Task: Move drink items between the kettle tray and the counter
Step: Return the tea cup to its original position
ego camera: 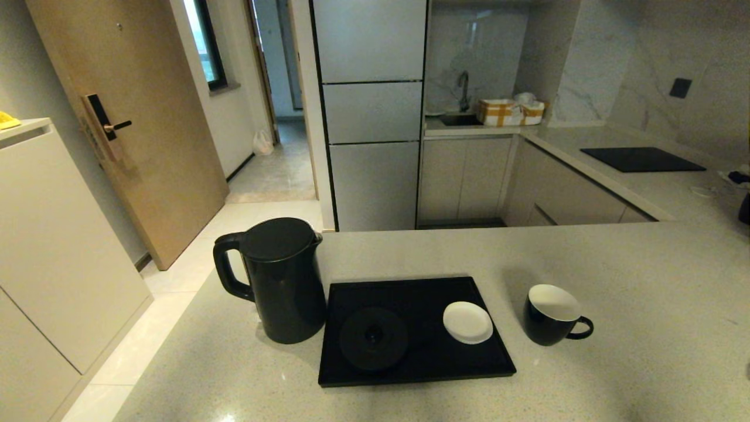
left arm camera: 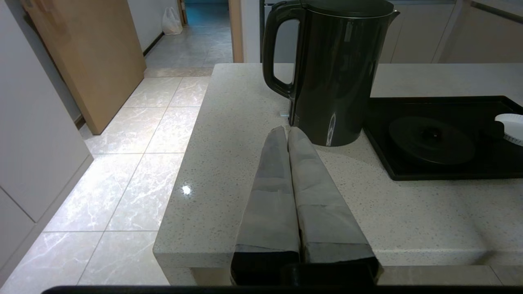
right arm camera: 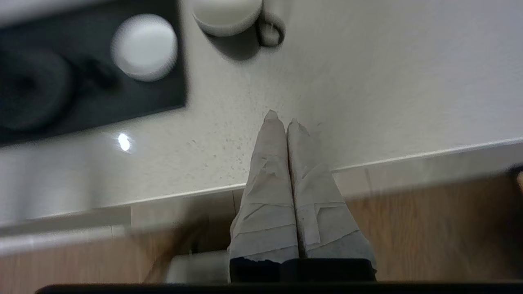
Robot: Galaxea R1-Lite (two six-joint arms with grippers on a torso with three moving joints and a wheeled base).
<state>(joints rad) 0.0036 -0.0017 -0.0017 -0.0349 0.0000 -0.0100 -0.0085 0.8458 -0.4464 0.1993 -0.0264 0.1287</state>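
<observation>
The black kettle (ego camera: 281, 281) stands upright on the counter (ego camera: 615, 363), just left of the black tray (ego camera: 433, 357), its handle facing left. To the right of the tray, on the stone, sits the black cup (ego camera: 551, 313) with a white inside, handle to the right. In the left wrist view the kettle (left arm camera: 335, 69) rises just beyond my left gripper (left arm camera: 287, 130), which is shut and empty over the counter's near edge. My right gripper (right arm camera: 282, 118) is shut and empty above the counter's front edge, with the cup (right arm camera: 229, 14) farther ahead. Neither gripper shows in the head view.
On the tray lie the flat round black kettle base (ego camera: 373, 338) and a small white saucer (ego camera: 467, 322). A black cooktop panel (ego camera: 641, 159) is set into the far right counter. The counter's left edge drops to a tiled floor (left arm camera: 135, 171).
</observation>
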